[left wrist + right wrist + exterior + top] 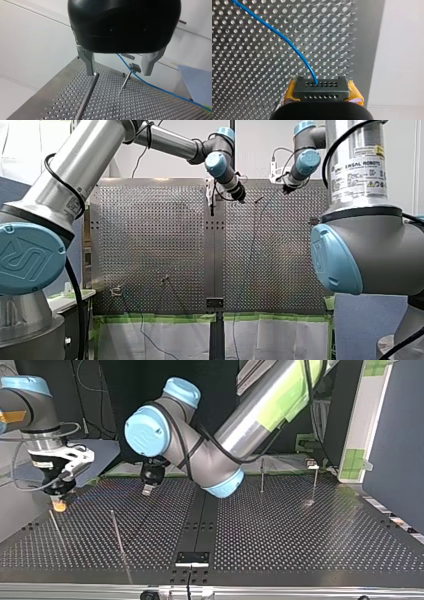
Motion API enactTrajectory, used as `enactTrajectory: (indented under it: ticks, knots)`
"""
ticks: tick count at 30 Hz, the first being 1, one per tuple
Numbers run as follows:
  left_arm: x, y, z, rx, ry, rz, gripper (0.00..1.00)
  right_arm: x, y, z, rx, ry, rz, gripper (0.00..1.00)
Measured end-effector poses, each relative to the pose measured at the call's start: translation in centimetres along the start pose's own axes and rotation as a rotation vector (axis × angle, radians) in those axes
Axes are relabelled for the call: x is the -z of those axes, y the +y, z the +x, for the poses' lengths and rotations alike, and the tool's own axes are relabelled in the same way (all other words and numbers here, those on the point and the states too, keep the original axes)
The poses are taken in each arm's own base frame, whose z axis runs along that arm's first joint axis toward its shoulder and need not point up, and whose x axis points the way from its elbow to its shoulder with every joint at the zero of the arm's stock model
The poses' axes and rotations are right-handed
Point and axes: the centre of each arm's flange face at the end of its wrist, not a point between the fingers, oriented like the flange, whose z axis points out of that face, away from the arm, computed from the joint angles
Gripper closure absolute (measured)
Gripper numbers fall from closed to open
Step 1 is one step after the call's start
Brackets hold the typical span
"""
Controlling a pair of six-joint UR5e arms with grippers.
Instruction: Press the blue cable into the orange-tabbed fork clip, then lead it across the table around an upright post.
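Above perforated table (247, 75): blue cable (287, 40) enters holed block (322, 90).

Bright, even room light glints softly off the perforated table (140, 105).

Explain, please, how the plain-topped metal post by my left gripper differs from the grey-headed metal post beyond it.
The plain-topped metal post ends bare; the grey-headed metal post carries a blocky cap. The plain one stands beside the open jaws of my left gripper; the capped one farther ahead, where the thin blue cable passes. Both are thin rods standing on the perforated table.
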Motion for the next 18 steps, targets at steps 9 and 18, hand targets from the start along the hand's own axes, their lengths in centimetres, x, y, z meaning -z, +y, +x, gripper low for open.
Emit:
enactTrajectory:
  ticks: [9,18]
  knots:
    - [-0.4,-0.2,-3.0,0.095,-0.031,0.072,0.07,1.8,-0.9,1.8,0.004,0.016,0.024,1.0]
    - [-0.9,-0.8,-5.0,0.182,-0.074,0.163,0.07,2.0,-1.7,1.8,0.008,0.016,0.051,1.0]
